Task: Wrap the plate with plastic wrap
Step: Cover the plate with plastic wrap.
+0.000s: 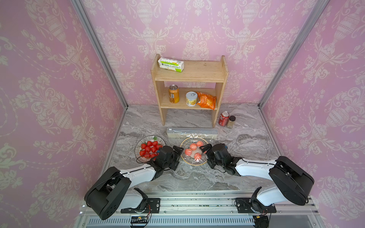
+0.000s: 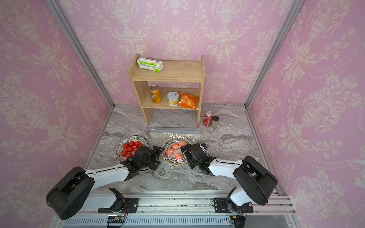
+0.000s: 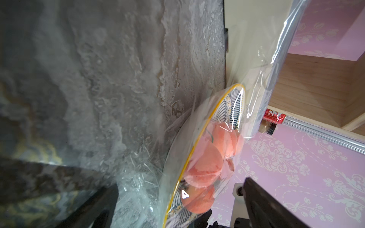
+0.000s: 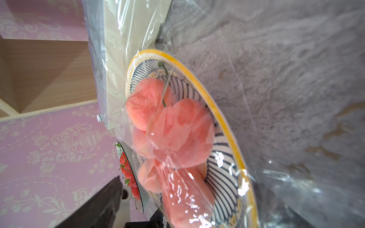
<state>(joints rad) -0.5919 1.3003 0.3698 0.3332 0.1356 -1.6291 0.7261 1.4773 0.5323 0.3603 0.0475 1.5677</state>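
status: plastic wrap (image 1: 195, 136) is out of its dispenser box (image 1: 192, 131) and draped over the yellow-rimmed plate (image 1: 192, 161) of peaches (image 1: 193, 146); plate sits mid-table, just in front of the box; film covers the fruit and spills onto the marble tabletop (image 1: 246, 142) on both sides; in the left wrist view the plastic wrap (image 3: 138, 177) lies crinkled on the table beside the rim; far edge of the sheet runs up to the box in both wrist views, so it looks uncut; can't confirm.

tools: left gripper (image 1: 178, 151) at the plate's left edge, right gripper (image 1: 203, 150) over its right edge; both have jaws spread wide with nothing pinched; each wrist view shows the rim lying between the two fingers (image 3: 266, 207).

step, my read: cover is on; tucking the sides under the rim is in hand; past halfway.

next move calls for: closing on loose film only, not the rim; a low approach near the table; then pull down and under so the film tensions over the peaches; after that, sever at the box.

risks: film clinging to the pads; plate sliding toward the strawberry plate (image 1: 139, 146) near its left side; thin film tearing if pulled hard.
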